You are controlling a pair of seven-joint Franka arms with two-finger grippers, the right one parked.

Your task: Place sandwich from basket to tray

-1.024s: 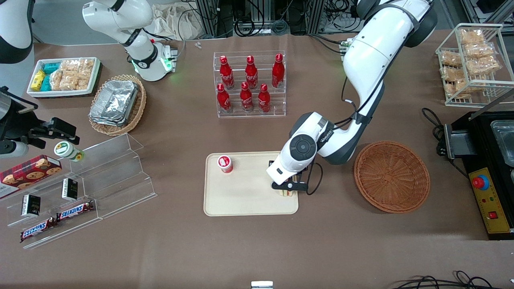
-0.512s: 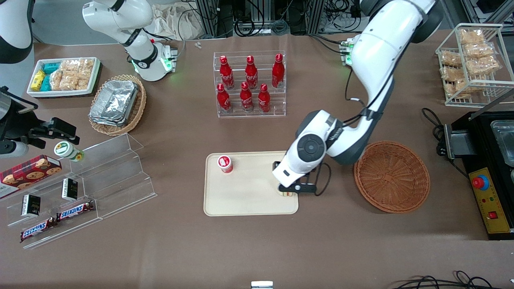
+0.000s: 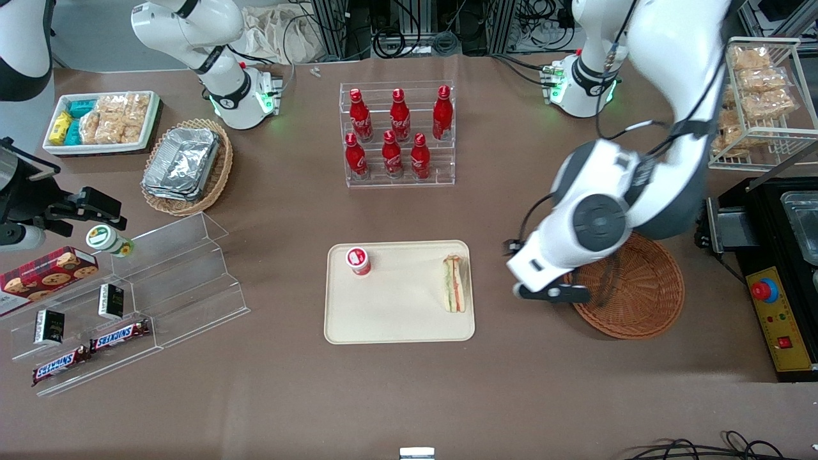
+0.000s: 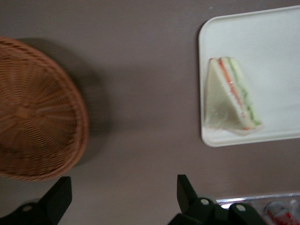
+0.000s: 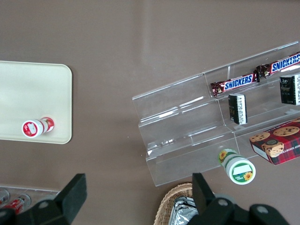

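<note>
The sandwich (image 3: 455,284) (image 4: 229,101), a pale bread wedge with orange and green layers, lies on the cream tray (image 3: 396,306) (image 4: 276,56), by its edge nearest the basket. The round reddish-brown wicker basket (image 3: 629,300) (image 4: 33,112) has nothing visible in it; the arm covers part of it in the front view. My gripper (image 3: 551,294) (image 4: 123,185) hangs above bare table between the tray and the basket. It is open, with nothing between its fingers.
A small red-capped bottle (image 3: 358,260) stands on the tray. A rack of red bottles (image 3: 398,134) stands farther from the front camera. A black machine (image 3: 779,255) sits beside the basket toward the working arm's end. A clear stepped shelf (image 3: 160,281) lies toward the parked arm's end.
The gripper has let go of the sandwich, which now lies on the tray. It has risen and moved off the tray toward the basket.
</note>
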